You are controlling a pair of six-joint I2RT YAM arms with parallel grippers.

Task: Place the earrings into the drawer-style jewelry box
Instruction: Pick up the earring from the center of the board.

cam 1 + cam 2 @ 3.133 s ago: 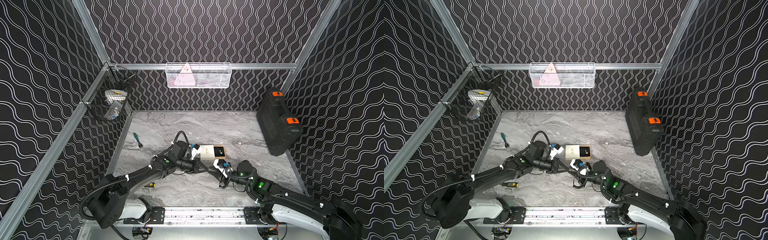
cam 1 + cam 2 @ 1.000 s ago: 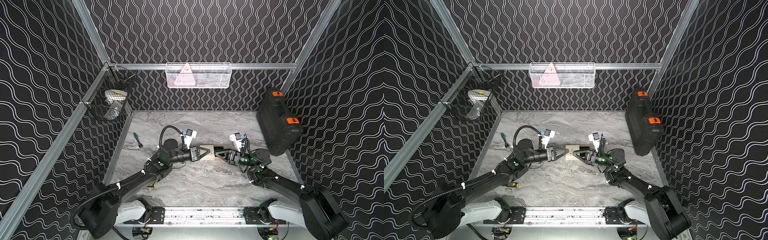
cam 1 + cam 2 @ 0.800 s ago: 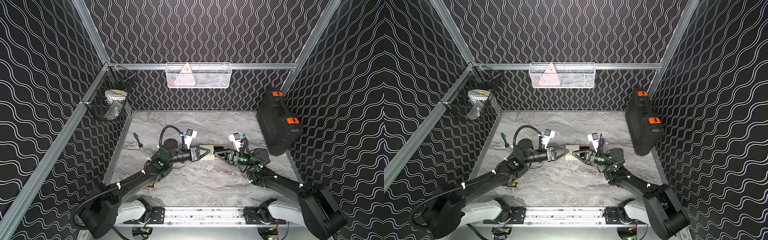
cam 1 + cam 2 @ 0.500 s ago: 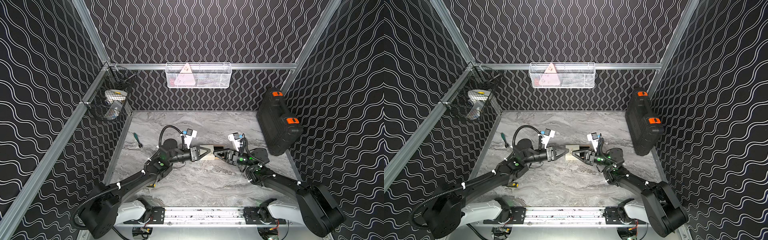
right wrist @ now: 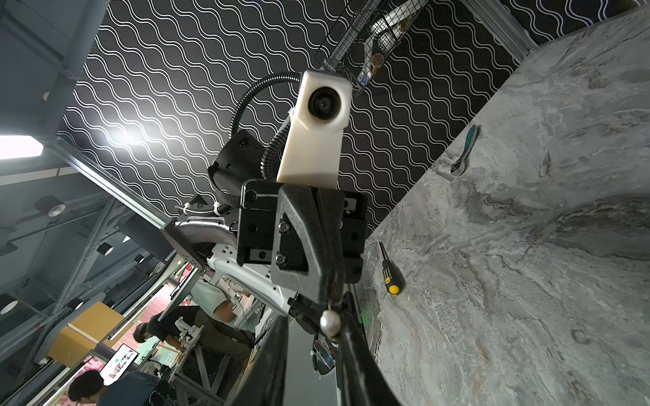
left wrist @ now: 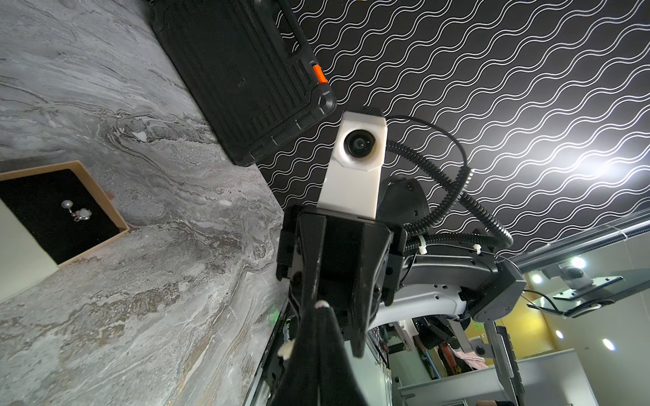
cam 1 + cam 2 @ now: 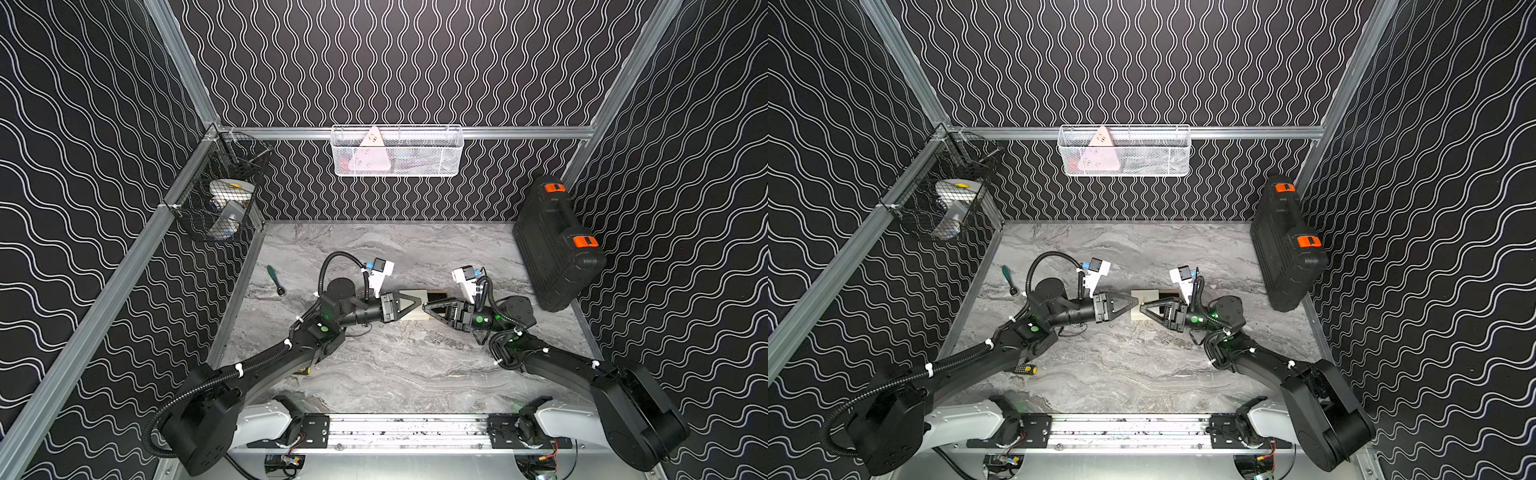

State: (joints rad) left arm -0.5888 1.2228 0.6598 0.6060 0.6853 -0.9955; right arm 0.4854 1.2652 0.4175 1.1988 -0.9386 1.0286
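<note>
Left claw (image 7: 417, 306): pinched shut on a pearl earring (image 5: 330, 321), held out level above the middle of the bench (image 7: 395, 365), seemingly to offer it across.
Right claw (image 5: 309, 323): tip to tip with the left one, its fingers a narrow gap apart and gripping nothing. One finger sits right against the pearl, so I judge a handover is being set up.
Drawer-style jewelry box (image 6: 21, 239): flat on mid-bench under the two claws, a white sleeve with its tan tray (image 6: 93, 247) slid out toward the right edge, open to receive.
Earrings in the tray (image 6: 75, 210): two pale bits lie close together on the black lining.
Writing: none I can read. The black case (image 7: 557, 245) by the right edge shows only orange latches.
</note>
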